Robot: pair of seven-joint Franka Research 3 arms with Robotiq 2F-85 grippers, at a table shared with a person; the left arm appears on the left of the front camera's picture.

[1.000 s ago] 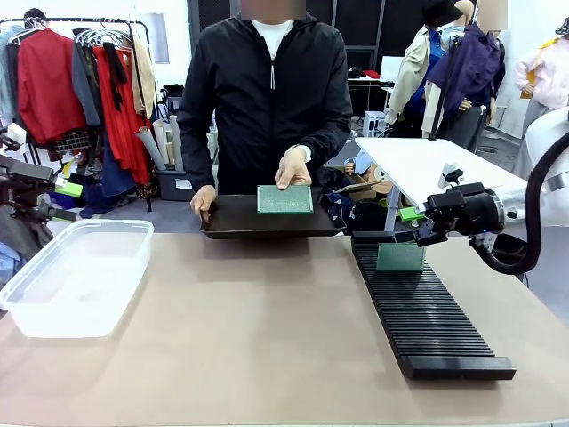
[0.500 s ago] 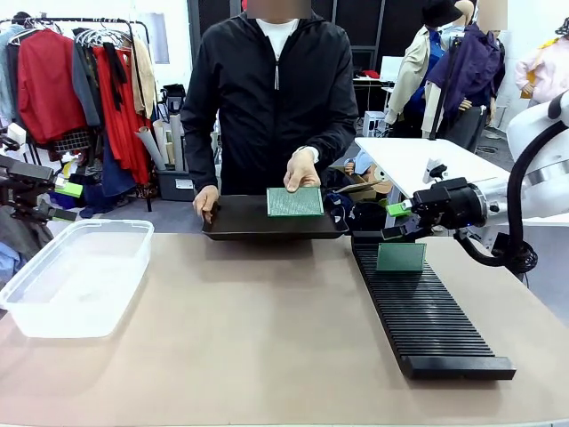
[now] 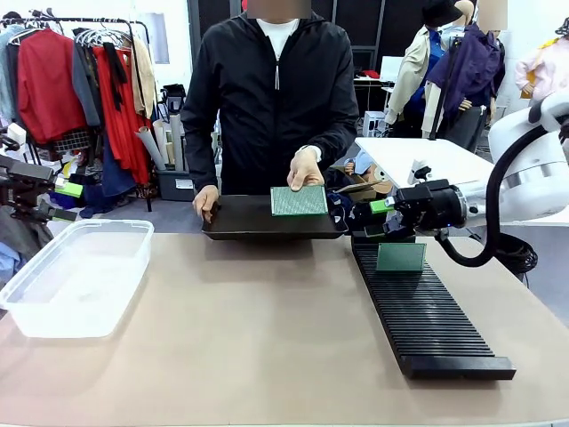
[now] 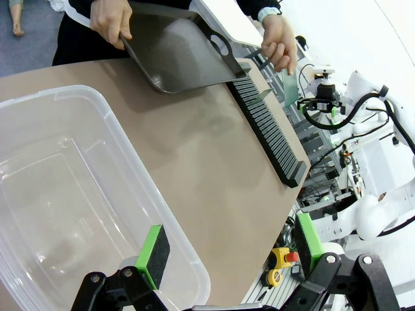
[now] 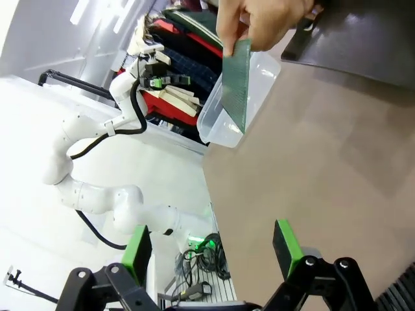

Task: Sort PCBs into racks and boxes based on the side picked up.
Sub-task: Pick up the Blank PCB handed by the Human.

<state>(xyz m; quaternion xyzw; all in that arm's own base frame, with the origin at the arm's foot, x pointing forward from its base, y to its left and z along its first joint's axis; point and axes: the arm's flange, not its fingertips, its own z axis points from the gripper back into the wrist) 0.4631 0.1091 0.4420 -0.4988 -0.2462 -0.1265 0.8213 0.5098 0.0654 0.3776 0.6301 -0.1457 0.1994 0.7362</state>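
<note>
Now | person's hand point(image 3: 305, 169) holds thin green rectangular circuit board point(image 3: 299, 201) over dark flat tray point(image 3: 240, 222), 12 o'clock | second green board point(image 3: 400, 257) upright in long black ribbed rack point(image 3: 427, 311), 2 o'clock | right gripper point(image 3: 360, 221) near its far end, jaws apart | left gripper point(image 4: 230, 249) above clear plastic tub point(image 3: 71, 320), 9 o'clock, jaws apart

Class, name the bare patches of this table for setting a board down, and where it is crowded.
Bare: the wide middle of the table between the clear tub and the black rack, up to the near edge. Crowded: the far side, where the dark tray, held PCB and right claw gather near the rack's end.
</note>
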